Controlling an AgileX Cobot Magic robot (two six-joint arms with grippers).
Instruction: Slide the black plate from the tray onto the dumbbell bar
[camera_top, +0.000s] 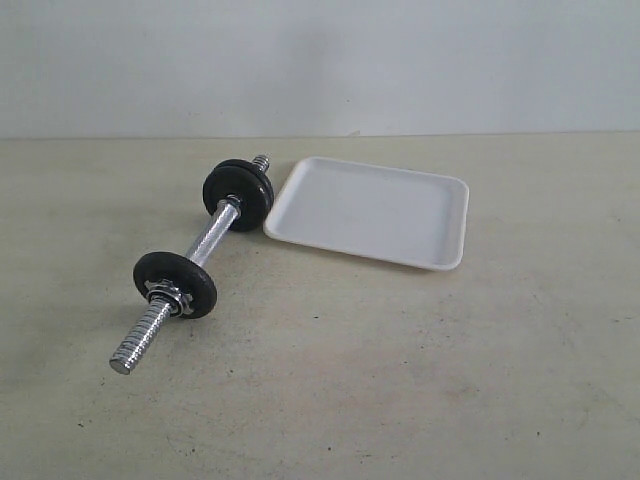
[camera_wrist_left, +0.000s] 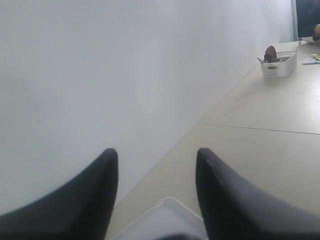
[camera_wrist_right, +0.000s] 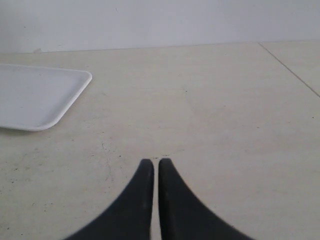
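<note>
In the exterior view the dumbbell bar lies on the pale table, running from the near left toward the far middle. One dark disc sits close to its near threaded end, and two dark discs stand pressed together at its far end. The black plate seems to be the outer one of this pair, but which of the two it is cannot be told surely. The white tray lies just to the right of that far end, and no arm is seen here. In the left wrist view the left gripper is released: its dark fingers stand well apart with nothing between them, above a corner of the tray. A white basket stands far away on the table. In the right wrist view the right gripper is clenched on nothing, low over the bare table, with a corner of the tray beyond it.
</note>
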